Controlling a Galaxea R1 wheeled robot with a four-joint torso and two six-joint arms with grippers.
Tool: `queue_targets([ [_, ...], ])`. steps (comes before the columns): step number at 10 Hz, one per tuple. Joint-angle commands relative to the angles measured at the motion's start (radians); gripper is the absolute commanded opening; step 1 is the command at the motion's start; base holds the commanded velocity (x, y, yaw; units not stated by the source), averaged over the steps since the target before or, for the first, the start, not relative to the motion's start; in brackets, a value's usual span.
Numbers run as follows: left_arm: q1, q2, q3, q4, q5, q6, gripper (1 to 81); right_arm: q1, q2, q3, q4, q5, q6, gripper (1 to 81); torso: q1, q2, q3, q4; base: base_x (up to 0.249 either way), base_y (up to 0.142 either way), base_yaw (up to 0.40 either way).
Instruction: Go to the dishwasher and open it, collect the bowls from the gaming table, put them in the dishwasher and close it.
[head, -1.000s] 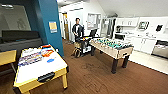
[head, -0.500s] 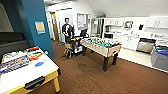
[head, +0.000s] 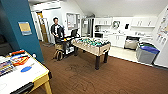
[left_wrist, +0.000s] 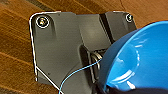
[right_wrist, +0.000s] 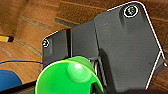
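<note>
Head view: a room with a brown wood floor. At the lower left stands the gaming table (head: 37, 72), white-topped with yellow sides; a flat blue shape, colourful packets and a red item lie on it. A teal wall (head: 23, 27) rises behind it. In the middle of the room is a foosball table (head: 92, 46) with a green field. Beside its far end a person (head: 57, 30) stands at a dark cart (head: 65, 46). At the back right is a kitchen with white cabinets, and the stainless dishwasher (head: 131, 43) sits among them. A grey bin with a blue lid (head: 147, 52) stands on the right, near the dishwasher.

Left wrist view: a blue bowl (left_wrist: 140, 60) sits close against the dark wrist plate, above the brown wood floor. Whether the left jaws grip it cannot be told.

Right wrist view: a green bowl (right_wrist: 68, 76) sits just beside the wrist plate, over the floor. Whether the right jaws hold it cannot be told.
</note>
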Motion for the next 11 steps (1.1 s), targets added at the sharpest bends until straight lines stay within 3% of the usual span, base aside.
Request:
queue_targets([
  [1, -0.037, 0.001, 0.003, 0.011, 0.018, 0.008, 1.0, 0.046, -0.001, 0.004, -0.017, -0.037, 0.001, 1.0, 0.001, 0.0, 0.0, 0.0, 0.0, 0.0, -0.298],
  [11, -0.037, 0.001, 0.005, 0.01, 0.018, 0.008, 1.0, 0.042, -0.001, 0.001, -0.015, -0.037, 0.001, 1.0, 0.001, 0.0, 0.0, 0.0, 0.0, 0.0, -0.299],
])
